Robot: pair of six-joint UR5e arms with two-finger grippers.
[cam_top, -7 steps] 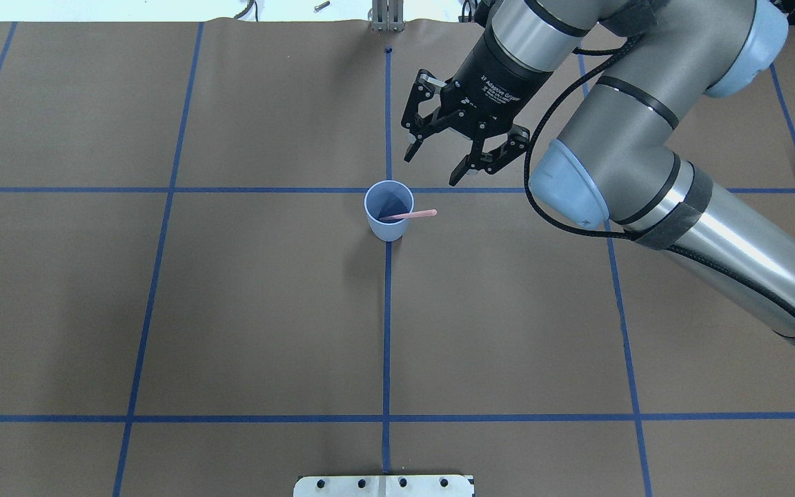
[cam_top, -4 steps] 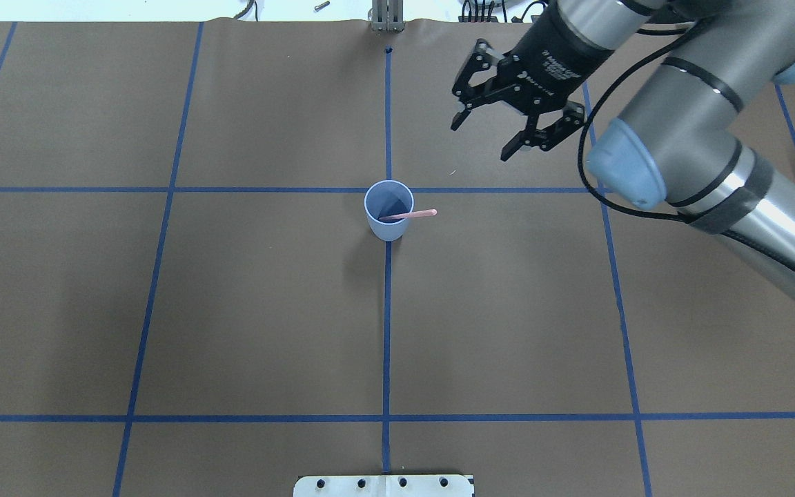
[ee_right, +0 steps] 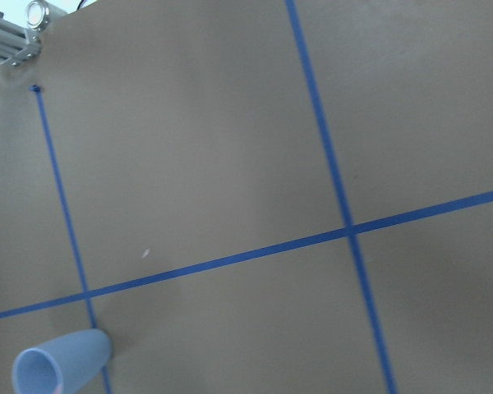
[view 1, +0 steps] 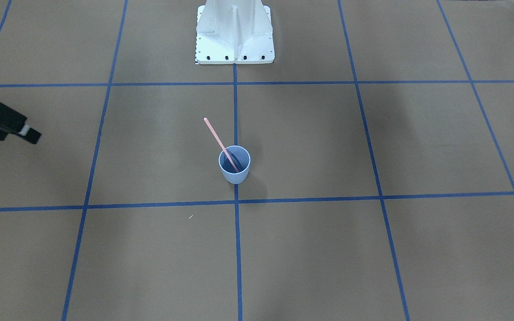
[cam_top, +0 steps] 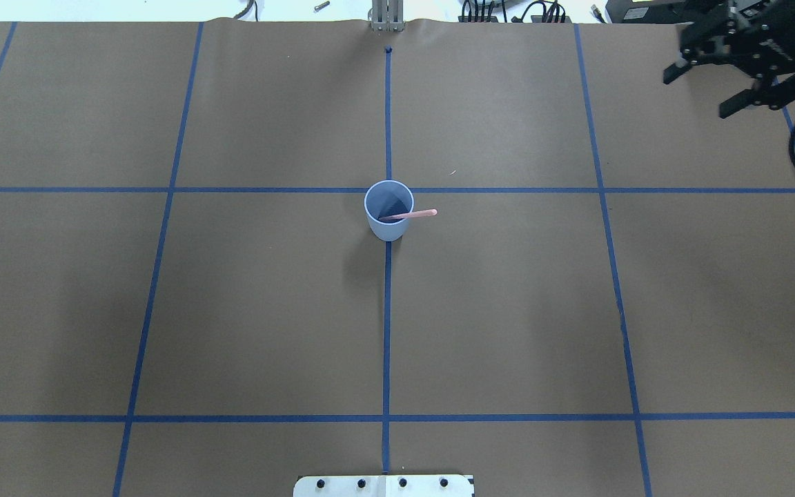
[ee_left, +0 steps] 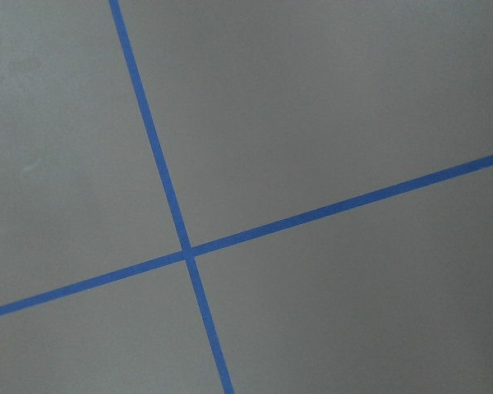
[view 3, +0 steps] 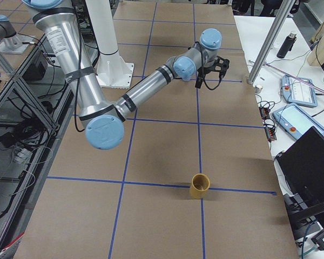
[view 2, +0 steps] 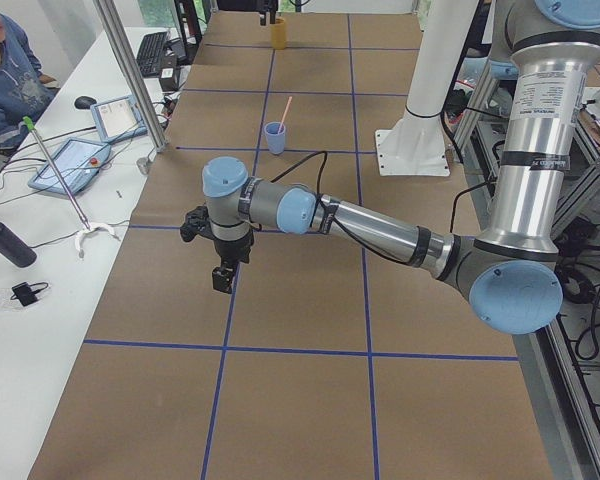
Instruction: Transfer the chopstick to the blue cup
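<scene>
Pink slender chopstick [cam_top: 413, 214] leans inside the small blue plastic cup [cam_top: 385, 232] on the brown surface [cam_top: 232, 310]; right tool [cam_top: 696, 95] spread, empty, well apart; left tool [view 2: 221, 272], cannot tell; risk: overhang tips the light cup if bumped.

A blue cup [cam_top: 388, 224] stands upright at the centre of the desk [cam_top: 232, 310] with a pink chopstick [cam_top: 415, 214] leaning in it, top end past the rim toward three o'clock, while the right arm's jaws hang spread apart far off at two o'clock.
</scene>
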